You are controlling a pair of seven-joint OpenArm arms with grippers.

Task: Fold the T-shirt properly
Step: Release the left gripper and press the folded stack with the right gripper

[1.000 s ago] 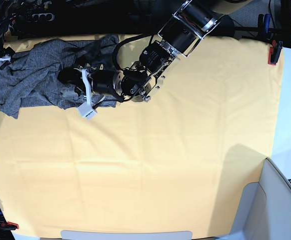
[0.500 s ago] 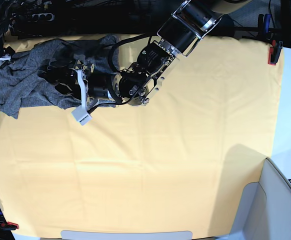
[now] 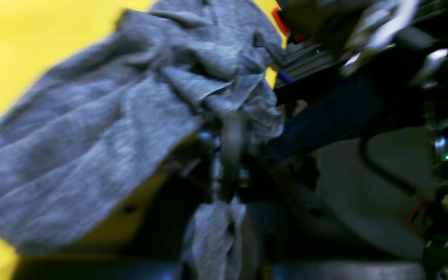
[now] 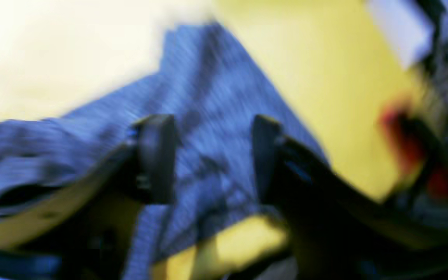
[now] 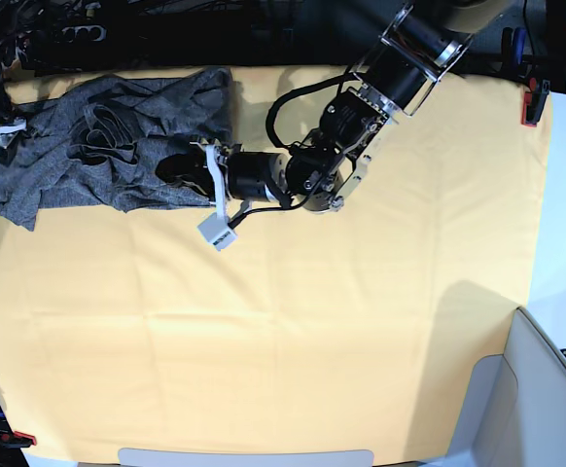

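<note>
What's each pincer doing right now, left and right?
Left pincer: closed on a fold of the grey T-shirt.
Right pincer: jaws apart over the T-shirt, gripping nothing.

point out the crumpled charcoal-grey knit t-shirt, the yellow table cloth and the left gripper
charcoal-grey knit T-shirt (image 5: pixel 69 161): base view, middle of the crumpled body
yellow table cloth (image 5: pixel 293 331): base view, bare centre
left gripper (image 5: pixel 197 180): base view, fingertips at the shirt's edge

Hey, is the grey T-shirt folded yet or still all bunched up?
Still bunched up. The T-shirt lies crumpled in uneven wrinkles at the far corner of the yellow table cloth, with no flat folded edges. The left gripper pinches its edge.
</note>
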